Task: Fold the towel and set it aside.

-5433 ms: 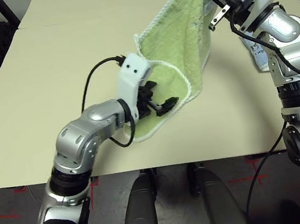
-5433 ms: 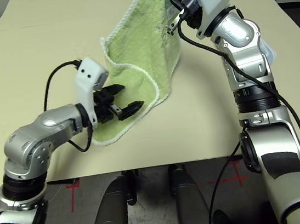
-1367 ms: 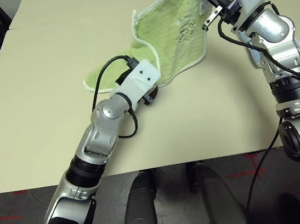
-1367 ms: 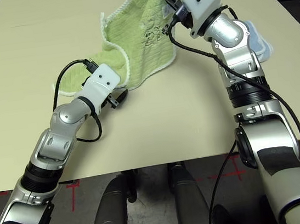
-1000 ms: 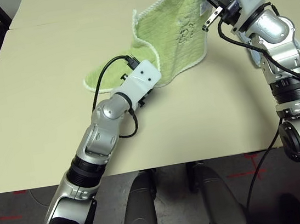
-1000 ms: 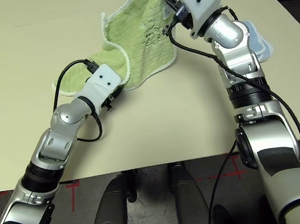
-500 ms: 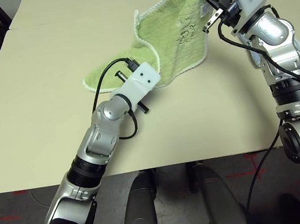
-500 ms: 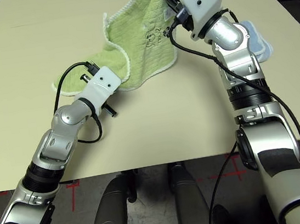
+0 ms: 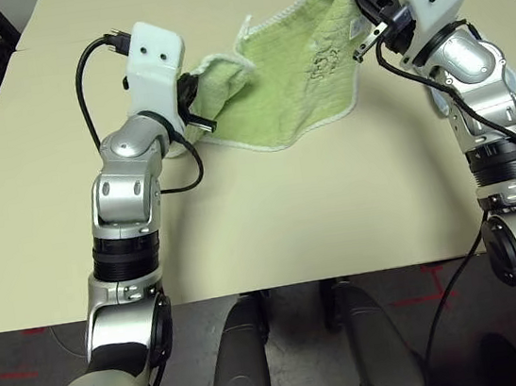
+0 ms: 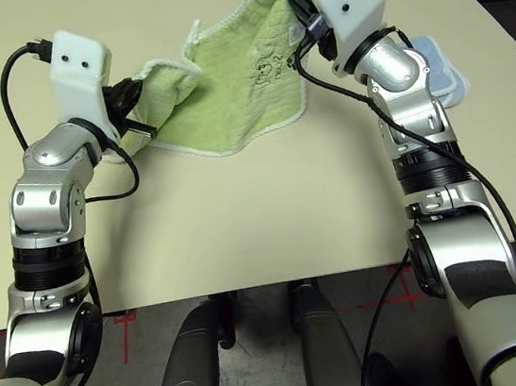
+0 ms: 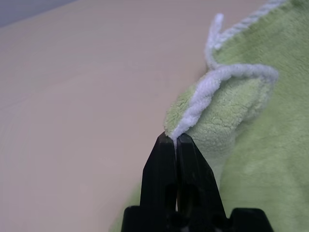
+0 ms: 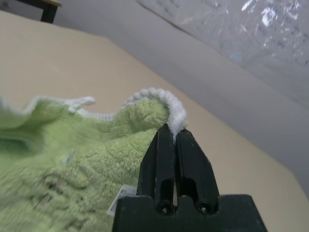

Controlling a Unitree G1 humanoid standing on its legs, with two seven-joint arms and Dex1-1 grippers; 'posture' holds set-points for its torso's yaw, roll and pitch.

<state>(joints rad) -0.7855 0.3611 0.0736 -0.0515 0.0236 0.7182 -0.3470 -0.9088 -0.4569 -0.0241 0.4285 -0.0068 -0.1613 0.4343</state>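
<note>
The towel (image 9: 292,88), light green with white edging and a small dark embroidered mark, hangs stretched between my two grippers, and its sagging lower edge reaches the table. My left gripper (image 9: 191,106) is shut on the towel's bunched left corner; in the left wrist view its fingertips (image 11: 175,141) pinch the white edging. My right gripper (image 9: 365,9) is shut on the far right corner, held higher. In the right wrist view its fingertips (image 12: 173,134) clamp the edging, and a small white tag hangs just below.
A smaller light blue towel (image 10: 440,74) lies on the table behind my right forearm. The tan table (image 9: 289,208) stretches wide in front of the towel. A seam crosses the table's far left corner, with dark floor beyond the edges.
My left gripper has swung up and to the left, taking the towel's left corner off the table with it. The towel is now spread between both grippers. The right gripper has barely moved.
</note>
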